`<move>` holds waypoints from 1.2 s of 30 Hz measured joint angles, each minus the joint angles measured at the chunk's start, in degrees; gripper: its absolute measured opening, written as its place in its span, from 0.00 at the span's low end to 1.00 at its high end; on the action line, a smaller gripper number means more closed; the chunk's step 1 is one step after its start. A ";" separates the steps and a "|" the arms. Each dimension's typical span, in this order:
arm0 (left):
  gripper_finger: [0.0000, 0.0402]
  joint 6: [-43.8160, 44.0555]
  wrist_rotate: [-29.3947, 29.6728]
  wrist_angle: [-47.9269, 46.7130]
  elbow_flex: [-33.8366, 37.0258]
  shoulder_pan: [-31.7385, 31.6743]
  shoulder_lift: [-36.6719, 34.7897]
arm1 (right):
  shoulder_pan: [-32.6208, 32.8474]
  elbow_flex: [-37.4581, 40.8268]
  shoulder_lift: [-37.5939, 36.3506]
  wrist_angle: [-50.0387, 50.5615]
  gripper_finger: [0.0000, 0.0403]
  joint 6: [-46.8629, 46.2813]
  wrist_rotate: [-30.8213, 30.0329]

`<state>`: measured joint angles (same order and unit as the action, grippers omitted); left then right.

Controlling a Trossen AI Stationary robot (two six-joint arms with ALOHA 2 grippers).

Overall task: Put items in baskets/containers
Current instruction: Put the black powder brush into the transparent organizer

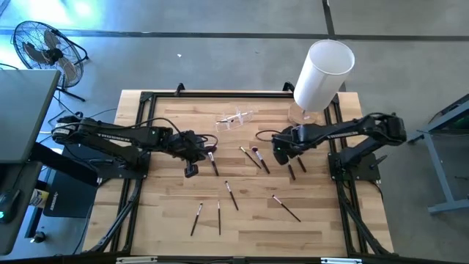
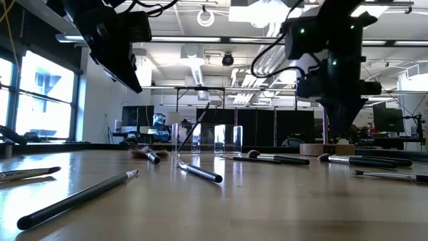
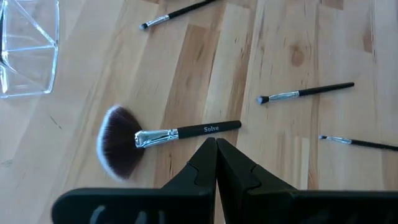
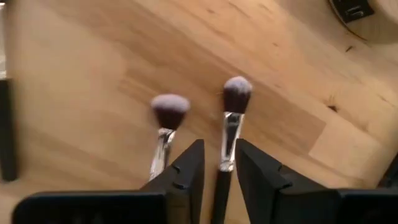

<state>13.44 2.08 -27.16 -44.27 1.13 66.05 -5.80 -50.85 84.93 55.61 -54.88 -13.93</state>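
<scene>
Straddling one round-tipped makeup brush near the table's right edge, the right gripper is holding its fingers slightly parted, gripping nothing. Farther left, the left gripper, pressed closed and empty, is hovering over a fan brush. Beyond, toward the far edge, the clear plastic holder is waiting.
</scene>
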 joint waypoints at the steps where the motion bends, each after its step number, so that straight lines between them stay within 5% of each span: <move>1: 0.00 0.09 -0.32 -0.01 0.00 0.00 0.01 | -0.79 0.00 0.54 -0.21 0.22 0.86 -0.01; 14: 0.00 0.95 -1.72 0.02 0.00 0.00 0.01 | -8.60 8.50 2.56 -10.31 0.26 6.79 2.28; 26: 0.00 0.34 -1.67 0.82 0.00 0.00 0.01 | -8.92 11.91 2.40 -20.15 0.26 12.94 1.45; 32: 0.00 0.51 -1.67 1.66 0.00 0.00 0.01 | -8.93 11.98 2.45 -21.21 0.09 16.73 2.49; 36: 0.00 1.68 -1.53 1.63 0.00 0.00 0.01 | -8.73 11.31 1.92 -21.57 0.08 16.39 3.31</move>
<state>15.12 0.55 -25.53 -44.27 1.13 66.06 -14.53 -39.54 86.85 34.05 -38.49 -10.61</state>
